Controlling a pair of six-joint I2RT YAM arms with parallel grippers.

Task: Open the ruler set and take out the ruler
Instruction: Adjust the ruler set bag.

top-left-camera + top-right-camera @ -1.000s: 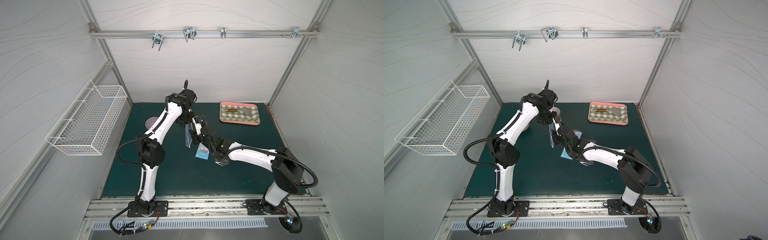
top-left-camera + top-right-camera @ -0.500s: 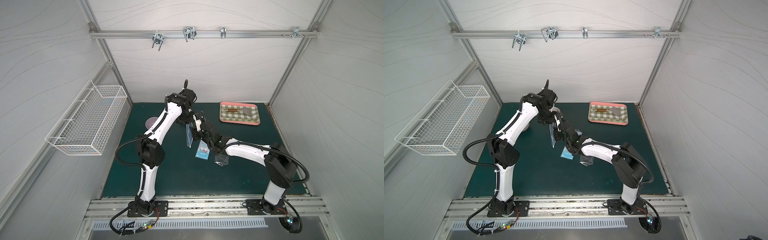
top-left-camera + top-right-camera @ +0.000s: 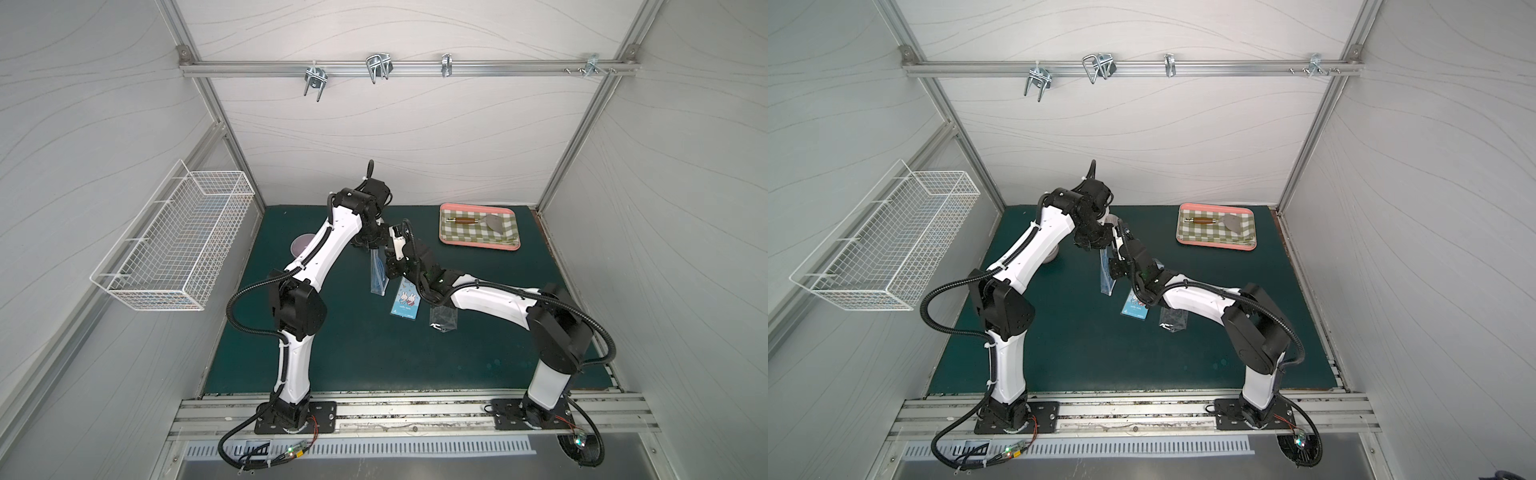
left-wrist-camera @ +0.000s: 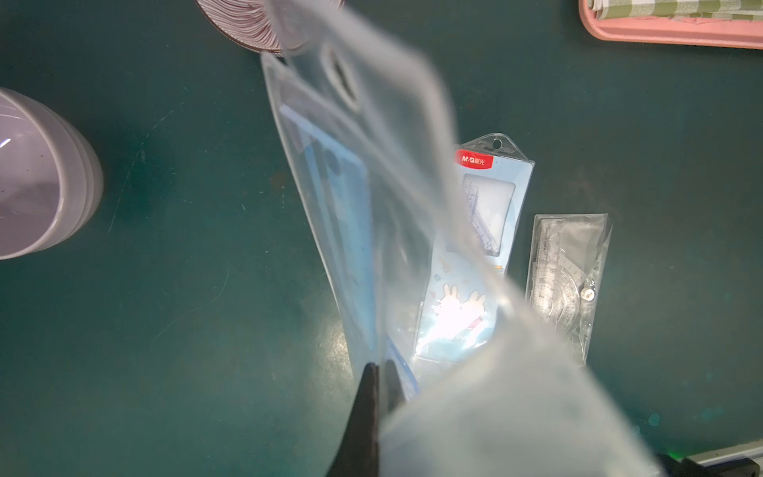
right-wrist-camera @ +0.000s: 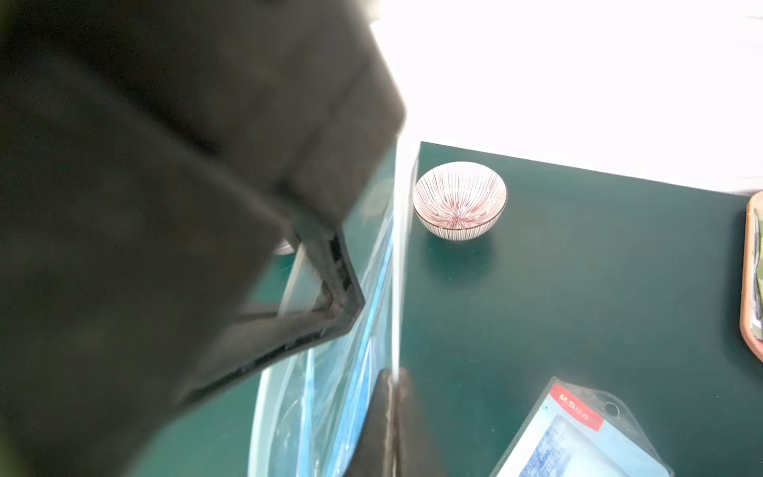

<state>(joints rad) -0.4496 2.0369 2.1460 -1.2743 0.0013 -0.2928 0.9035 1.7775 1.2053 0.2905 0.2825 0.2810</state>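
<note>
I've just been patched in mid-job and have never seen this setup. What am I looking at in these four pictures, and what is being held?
A white left arm and right arm work over a green mat. Two pictures look down from overhead; the other two come from a camera on each wrist. The left gripper and the right gripper are both shut on a clear pouch, held upright. Lying on the mat: a blue rabbit-print pack, a clear bag with a protractor, a striped bowl, a grey bowl and a pink tray.
</note>
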